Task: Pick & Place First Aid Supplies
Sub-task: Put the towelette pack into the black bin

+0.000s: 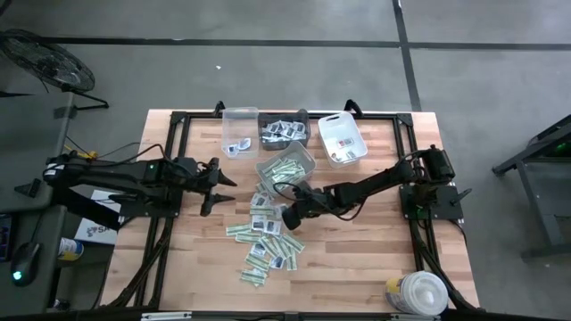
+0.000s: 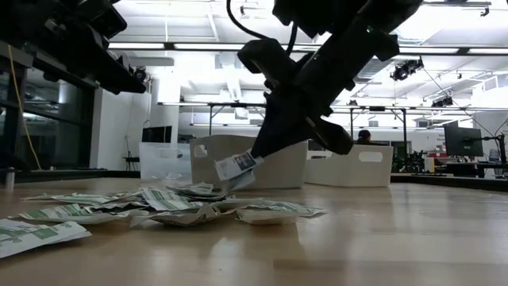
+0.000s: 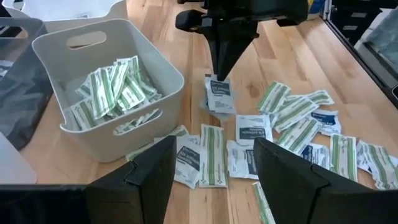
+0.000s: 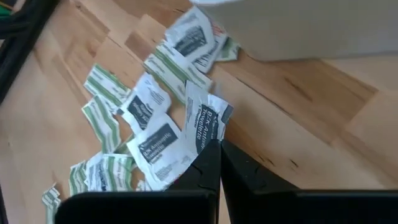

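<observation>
Low view shows one white packet (image 2: 236, 167) hanging just above the wood table (image 2: 381, 238), over the far side of the pile of packets (image 2: 171, 208). The right gripper (image 2: 255, 155) has its fingers pinched shut on only the top edge of it. That is a tiny hold, so I think the packet could slip out if the arm swings fast. It could also go into the wrong bin; the bin of green strips (image 1: 285, 165) is right beside it. The left gripper (image 1: 217, 185) waits nearby, fingers apart, holding nothing.
</observation>
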You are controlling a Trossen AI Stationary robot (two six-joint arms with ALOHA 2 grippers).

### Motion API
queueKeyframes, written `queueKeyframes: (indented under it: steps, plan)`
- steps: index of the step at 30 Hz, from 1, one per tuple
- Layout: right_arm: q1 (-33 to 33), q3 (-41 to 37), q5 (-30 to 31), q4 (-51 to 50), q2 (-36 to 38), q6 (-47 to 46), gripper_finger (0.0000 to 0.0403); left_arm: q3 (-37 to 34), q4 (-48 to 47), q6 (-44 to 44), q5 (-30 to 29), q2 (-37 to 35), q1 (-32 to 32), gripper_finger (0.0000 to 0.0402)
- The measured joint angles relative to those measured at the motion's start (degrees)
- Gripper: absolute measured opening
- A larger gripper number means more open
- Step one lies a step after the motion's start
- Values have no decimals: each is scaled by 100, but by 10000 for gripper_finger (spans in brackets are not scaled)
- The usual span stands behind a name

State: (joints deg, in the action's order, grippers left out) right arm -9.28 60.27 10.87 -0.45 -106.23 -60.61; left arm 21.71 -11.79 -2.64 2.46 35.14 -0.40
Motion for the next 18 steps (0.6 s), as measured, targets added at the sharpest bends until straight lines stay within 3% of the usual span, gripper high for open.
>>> queueKeyframes:
  steps: [18]
  plan:
    - [-10, 0, -288, -330, -1, -494, 107, 0, -7, 40, -4, 0, 0, 215]
